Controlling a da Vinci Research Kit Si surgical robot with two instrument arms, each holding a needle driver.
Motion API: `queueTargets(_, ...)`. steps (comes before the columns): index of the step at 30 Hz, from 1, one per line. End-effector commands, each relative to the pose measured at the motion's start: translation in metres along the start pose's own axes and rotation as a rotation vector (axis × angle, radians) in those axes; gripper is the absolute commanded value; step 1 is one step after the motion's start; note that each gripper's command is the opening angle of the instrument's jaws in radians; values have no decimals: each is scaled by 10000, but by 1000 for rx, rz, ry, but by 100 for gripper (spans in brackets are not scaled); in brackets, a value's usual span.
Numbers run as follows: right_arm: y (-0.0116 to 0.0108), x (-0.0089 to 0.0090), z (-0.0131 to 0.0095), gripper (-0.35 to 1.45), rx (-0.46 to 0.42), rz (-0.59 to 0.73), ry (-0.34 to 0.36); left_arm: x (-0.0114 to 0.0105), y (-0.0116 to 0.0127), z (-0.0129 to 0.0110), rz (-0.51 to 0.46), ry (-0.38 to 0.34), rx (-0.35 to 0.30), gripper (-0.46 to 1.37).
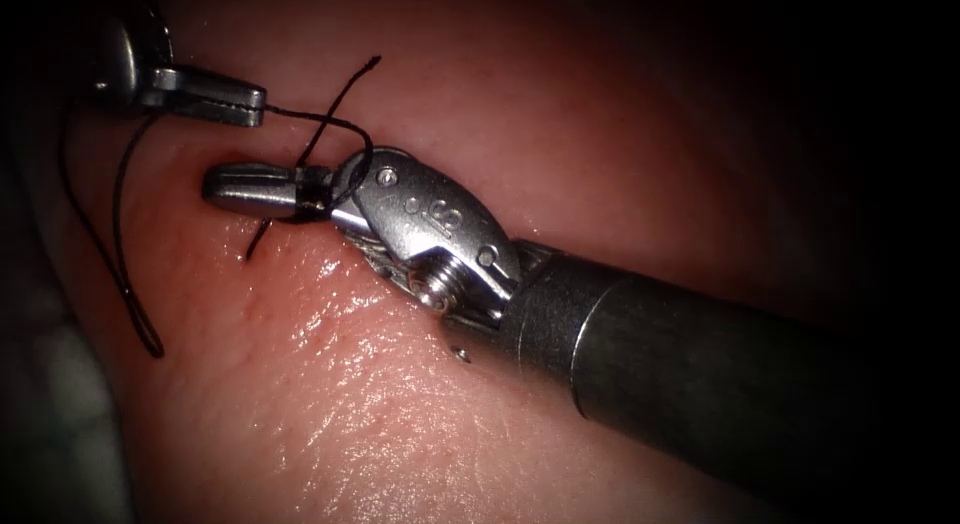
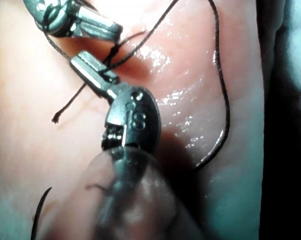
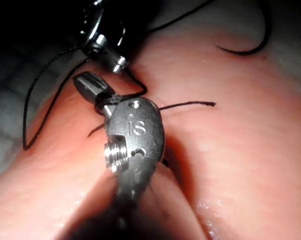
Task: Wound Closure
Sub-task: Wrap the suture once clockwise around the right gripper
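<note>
The thread (image 1: 318, 124) is being held in the clenched jaws of the left tool (image 1: 245, 102), at the tip, above the right tool (image 1: 225, 184). A loop of it is being carried around the right tool's jaws, which look pressed together with nothing seen between them. A free end is lying on the tissue (image 1: 360, 384). A curved needle can be made out. The thread is judged light, limp and slippery, best taken near its end with a firm bite. The tissue is looking soft and wet. "IS" is being read on the right tool's wrist.
</note>
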Motion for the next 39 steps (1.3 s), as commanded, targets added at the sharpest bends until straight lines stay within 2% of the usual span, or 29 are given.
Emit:
queueTargets(1, 1, 0, 0, -35, -7, 0, 16, -5, 5, 0, -2, -2, -8, -35)
queueTargets(7, 2, 1, -2, -35, -19, -2, 65, -19, 19, 0, -7, -7, -16, -35)
queueTargets(10, 2, 1, -3, -35, -52, -6, 142, -20, 23, 0, -10, -9, -16, -35)
queueTargets(13, 2, 1, -3, -35, -157, -3, 189, -19, 27, 2, -7, -10, -16, -35)
queueTargets(18, -2, 2, -2, -35, -289, -2, 182, -13, 32, 3, -5, -9, -17, -35)
queueTargets(22, -6, 2, -1, -35, -434, 0, 190, -7, 36, 5, -5, -11, -17, -35)
queueTargets(24, -10, 3, 0, -35, -522, 44, 193, -3, 38, 6, -5, -11, -17, -35)
queueTargets(29, -18, 4, 2, -35, -659, 74, 186, 6, 42, 8, -6, -11, -17, -35)
queueTargets(32, -19, 4, 3, -35, -753, 137, 208, 11, 44, 8, -12, -12, -17, -35)
queueTargets(33, -19, 4, 3, -35, -753, 137, 208, 11, 44, 8, -12, -12, -17, -35)
queueTargets(34, -18, 4, 2, -35, -794, 193, 232, 13, 44, 8, -13, -12, -16, -35)
queueTargets(39, -17, 3, 1, -35, -878, 302, 281, 14, 41, 8, -16, -12, -16, -35)
